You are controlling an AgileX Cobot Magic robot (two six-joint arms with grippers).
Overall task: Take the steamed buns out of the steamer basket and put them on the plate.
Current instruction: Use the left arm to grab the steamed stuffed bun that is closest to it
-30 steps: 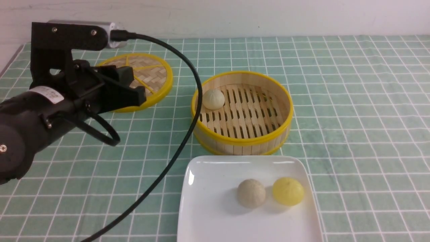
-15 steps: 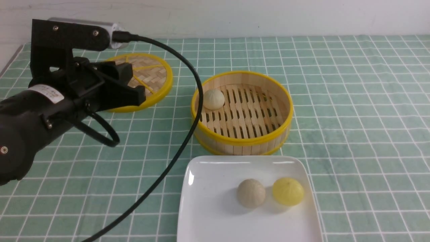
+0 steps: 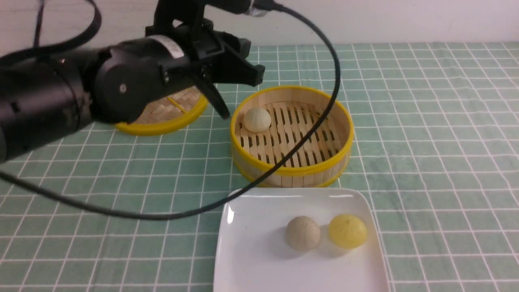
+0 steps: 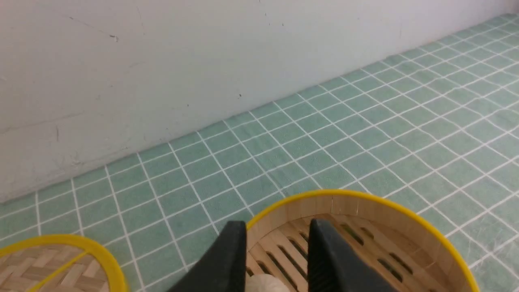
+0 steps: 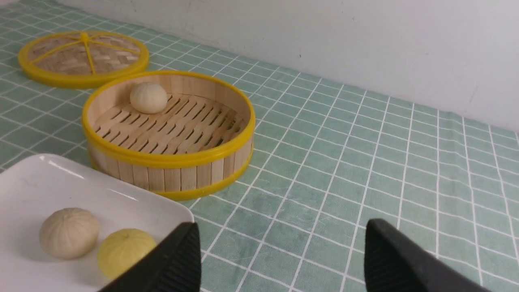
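Buns are split between two places: one off-white bun (image 3: pixel 257 119) rests against the left wall of the steamer basket (image 3: pixel 292 170), while a beige bun (image 3: pixel 303 232) and a yellow bun (image 3: pixel 347 231) lie side by side on the plate (image 3: pixel 251 251) just in front of it. The left gripper (image 4: pixel 277 235) hangs above the basket's rear-left rim, jaws partly apart and holding nothing. The right gripper (image 5: pixel 284 263) hovers beside the plate's corner, jaws spread wide and empty.

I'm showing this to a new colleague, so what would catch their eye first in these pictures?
First the bulky black left arm stretched over the green checked cloth, its pincer open above the bamboo basket. Then the buns: one pale bun in the basket, a beige bun and a yellow bun on the white plate in front.
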